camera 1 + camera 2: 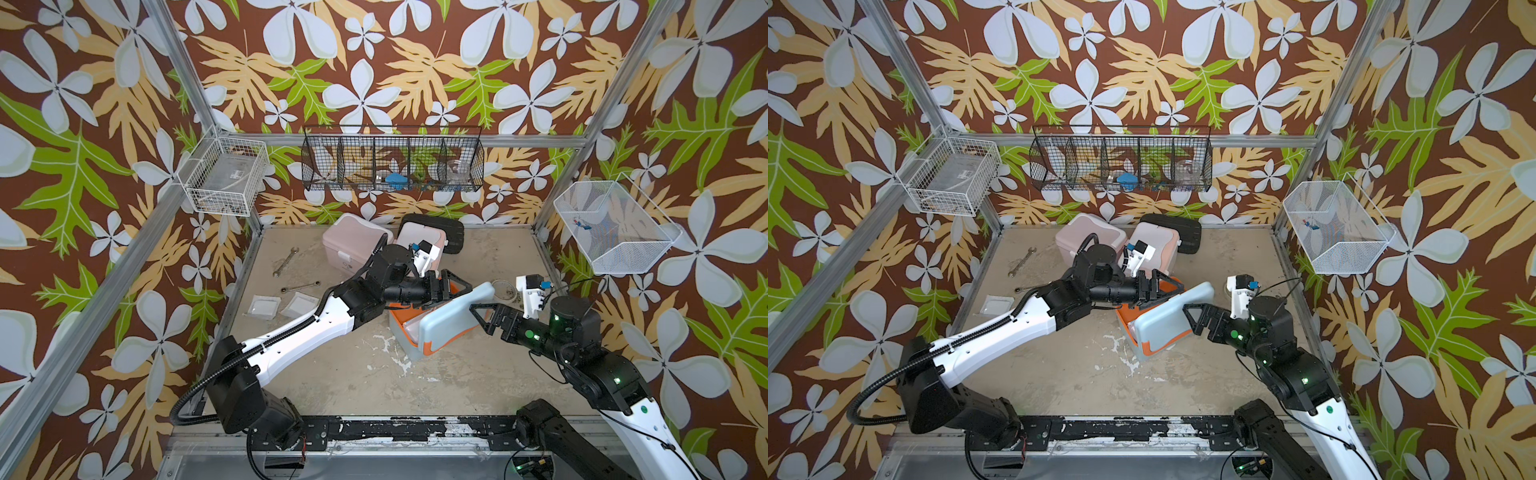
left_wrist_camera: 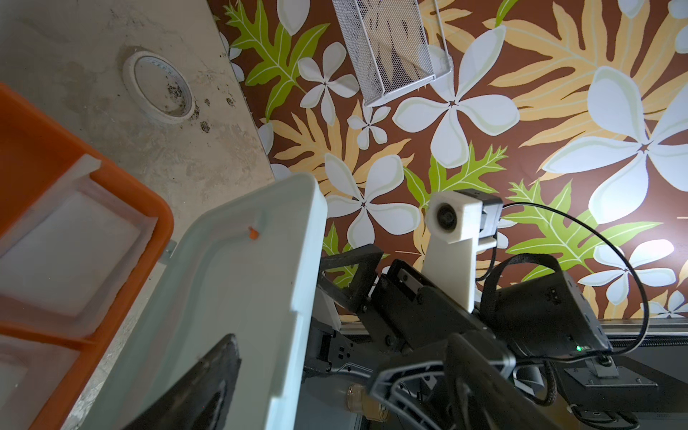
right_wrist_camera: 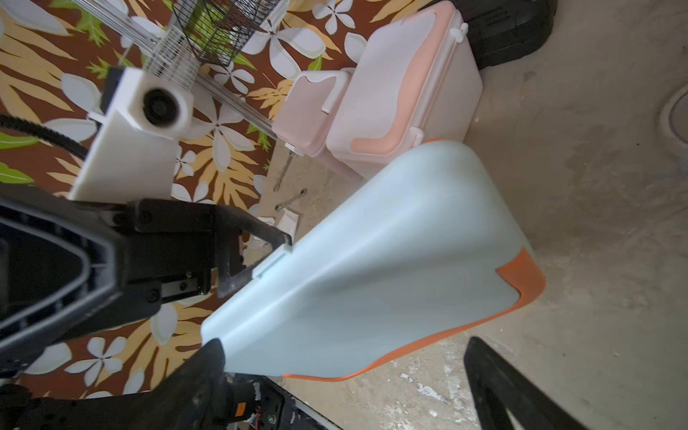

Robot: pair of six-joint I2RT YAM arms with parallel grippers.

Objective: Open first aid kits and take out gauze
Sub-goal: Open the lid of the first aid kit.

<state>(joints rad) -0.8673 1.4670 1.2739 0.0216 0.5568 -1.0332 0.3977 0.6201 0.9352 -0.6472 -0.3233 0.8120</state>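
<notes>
Floral wallpaper in brown, green and cream covers all three walls; the bench (image 1: 353,386) is worn beige, flaked white in patches. Writing: a small mark on the front of the pink kit (image 1: 353,243) and print on the inner rim of the tape roll (image 2: 158,87) are both too blurred for you to read.

The light blue kit (image 1: 411,353) sits mid-bench with its lid (image 1: 453,316) raised on edge and its orange tray (image 2: 44,130) exposed. A flat white pad lies in a tray compartment; you cannot confirm it as gauze. Two gauze packets (image 1: 263,306) lie flat on the bench at the left, near two wrenches (image 1: 301,286). The pink kit and the white-and-peach kit (image 1: 419,243) stand closed side by side at the back, with the black ribbed case (image 1: 451,232) behind.

Left arm: it reaches diagonally from the near left corner, forearm low, wrist level over the tray. The left tool (image 1: 461,291) is released, jaws wide astride the lid's free edge at its latch tab. Your left wrist view shows a gap on the lid's outer side.

Right arm: elbow up at the near right, wrist pointing at the lid's outer face. The right tool (image 1: 478,318) is released and fully spread, with one fingertip (image 2: 350,256) at the back of the lid. Touching or just beside, you cannot tell.
</notes>
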